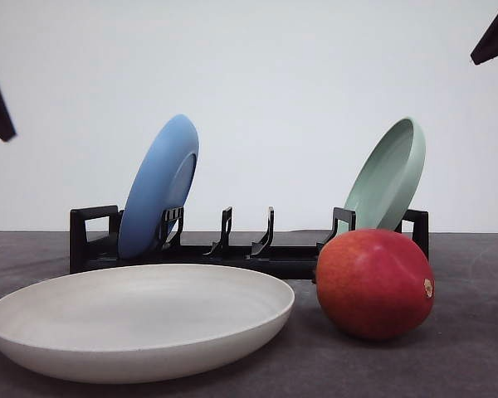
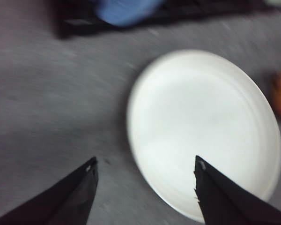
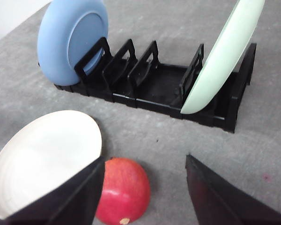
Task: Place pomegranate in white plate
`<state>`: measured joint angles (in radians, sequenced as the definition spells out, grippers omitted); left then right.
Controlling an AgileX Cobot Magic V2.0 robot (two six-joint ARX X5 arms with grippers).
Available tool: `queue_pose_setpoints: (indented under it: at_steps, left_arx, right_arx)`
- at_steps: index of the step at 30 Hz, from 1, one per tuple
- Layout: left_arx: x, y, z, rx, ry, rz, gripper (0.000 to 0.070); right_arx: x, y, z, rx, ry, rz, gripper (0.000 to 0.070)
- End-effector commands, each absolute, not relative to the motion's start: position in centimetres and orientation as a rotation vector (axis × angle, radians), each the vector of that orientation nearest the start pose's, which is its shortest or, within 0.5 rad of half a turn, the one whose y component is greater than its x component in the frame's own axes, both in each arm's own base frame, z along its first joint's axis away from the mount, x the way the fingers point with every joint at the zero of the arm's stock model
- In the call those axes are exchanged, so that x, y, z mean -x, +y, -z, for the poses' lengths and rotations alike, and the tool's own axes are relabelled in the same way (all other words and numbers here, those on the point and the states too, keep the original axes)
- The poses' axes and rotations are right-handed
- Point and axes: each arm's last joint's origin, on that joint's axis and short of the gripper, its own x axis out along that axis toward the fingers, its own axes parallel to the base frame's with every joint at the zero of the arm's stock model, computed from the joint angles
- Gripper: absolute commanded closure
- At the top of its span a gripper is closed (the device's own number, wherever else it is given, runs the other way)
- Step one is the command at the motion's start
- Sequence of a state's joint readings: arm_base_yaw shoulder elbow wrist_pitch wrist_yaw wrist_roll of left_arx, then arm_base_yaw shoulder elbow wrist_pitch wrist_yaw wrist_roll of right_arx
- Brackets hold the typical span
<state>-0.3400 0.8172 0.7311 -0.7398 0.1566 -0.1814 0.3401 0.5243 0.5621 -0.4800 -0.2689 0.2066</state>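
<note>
1. The pomegranate (image 1: 374, 284) is being left ungrasped on the grey table (image 1: 465, 348), just beside the empty white plate (image 1: 141, 319).
2. Both the right gripper (image 3: 143, 173), above the fruit, and the left gripper (image 2: 145, 168) are being held open; pickup and placement remain.
3. The dish rack (image 3: 150, 89) layout is being shown from above in the right wrist view.

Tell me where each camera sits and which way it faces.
Front: low at table height, facing forward at the white plate, pomegranate and rack; dark arm parts in the upper corners.
Left wrist: above the table, looking down on the white plate; left gripper open.
Right wrist: looking down at the pomegranate and rack; right gripper open.
Shared: plate and pomegranate appear in all three.
</note>
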Motion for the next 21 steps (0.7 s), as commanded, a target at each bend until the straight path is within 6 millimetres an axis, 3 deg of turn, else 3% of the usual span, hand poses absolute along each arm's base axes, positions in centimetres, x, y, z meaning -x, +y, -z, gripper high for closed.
queue_pose_setpoints:
  at_steps: [1,6,12,17,21]
  left_arx:
    - [-14.6,-5.1,-27.0,0.118,0.833,0.361,0.0307]
    - [-14.6,-4.2,-27.3,0.124,0.803,0.321,0.0307]
    - [-14.6,-4.2,-27.3,0.122,0.802,0.321,0.0307]
    - [-14.6,-4.2,-27.3,0.112,0.8,0.325,0.0307]
    - [-14.7,-4.2,-27.3,0.09,0.797,0.334,0.0309]
  right_arx:
    - [-11.1,4.9,-26.8,-0.199,0.509,-0.57,0.0345]
    - [-11.6,5.5,-26.4,-0.326,0.627,-0.617,0.0345]
    - [-13.4,7.3,-25.2,-0.323,0.818,-0.616,0.0324]
    - [-15.0,9.4,-24.4,-0.254,0.916,-0.597,0.0255]
    - [-16.3,11.1,-23.8,-0.196,0.943,-0.59,0.01]
